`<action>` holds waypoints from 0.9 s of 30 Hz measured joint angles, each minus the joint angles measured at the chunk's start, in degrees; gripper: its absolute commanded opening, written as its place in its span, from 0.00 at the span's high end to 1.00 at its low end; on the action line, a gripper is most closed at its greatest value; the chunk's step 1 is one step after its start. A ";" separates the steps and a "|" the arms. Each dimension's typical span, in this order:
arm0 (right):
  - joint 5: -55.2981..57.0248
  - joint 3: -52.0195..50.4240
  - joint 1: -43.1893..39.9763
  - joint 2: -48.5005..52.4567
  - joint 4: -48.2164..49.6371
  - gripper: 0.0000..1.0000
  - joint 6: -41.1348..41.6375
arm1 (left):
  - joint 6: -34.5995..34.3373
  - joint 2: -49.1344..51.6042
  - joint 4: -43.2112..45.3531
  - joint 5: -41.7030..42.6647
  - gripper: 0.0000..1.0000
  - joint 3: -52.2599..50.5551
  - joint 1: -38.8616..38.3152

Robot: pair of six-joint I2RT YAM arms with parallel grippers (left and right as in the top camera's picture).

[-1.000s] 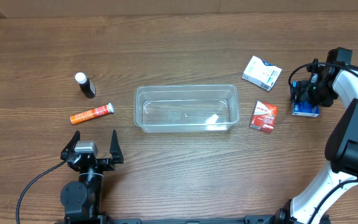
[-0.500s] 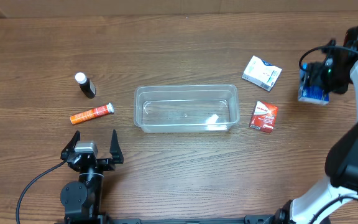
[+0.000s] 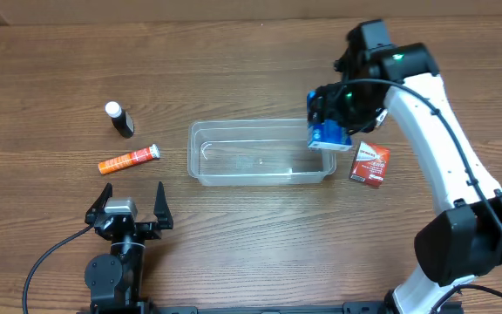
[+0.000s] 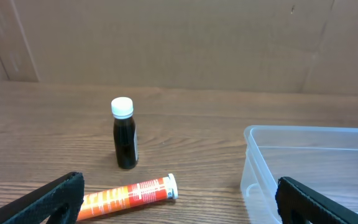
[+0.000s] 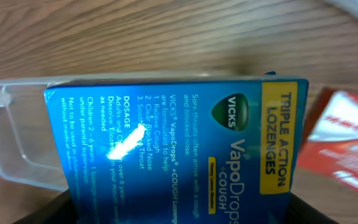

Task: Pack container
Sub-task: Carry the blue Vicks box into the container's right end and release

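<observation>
hovering over the mid-table container (image 3: 260, 125), at its right end, the right gripper (image 3: 329, 129) clamps the blue box (image 3: 325, 138); nothing looks packed yet. red box (image 3: 369, 164), dark bottle (image 3: 120, 119), orange tube (image 3: 129, 160) lie outside. left gripper (image 3: 131, 205) gapes wide.

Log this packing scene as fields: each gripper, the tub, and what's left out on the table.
right gripper: shut on blue lozenge box, over the container's right end
left gripper: open, holding nothing
container: no item seen lying inside
left of container: dark bottle, orange tube
right of container: red box
</observation>
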 measured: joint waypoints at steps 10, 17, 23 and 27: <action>12.37 -1.46 8.68 -0.07 2.71 0.28 14.05 | 0.00 0.00 0.00 0.02 0.00 0.00 0.00; 15.17 -7.58 8.96 -0.07 5.05 0.28 4.98 | 0.00 0.00 0.00 0.02 0.00 0.00 0.00; 15.10 -10.34 8.96 -0.07 8.98 0.28 1.49 | 0.00 0.00 0.00 0.02 0.00 0.00 0.00; 13.35 -11.58 8.96 -0.07 9.09 0.27 1.97 | 0.00 0.00 0.00 0.02 0.00 0.00 0.00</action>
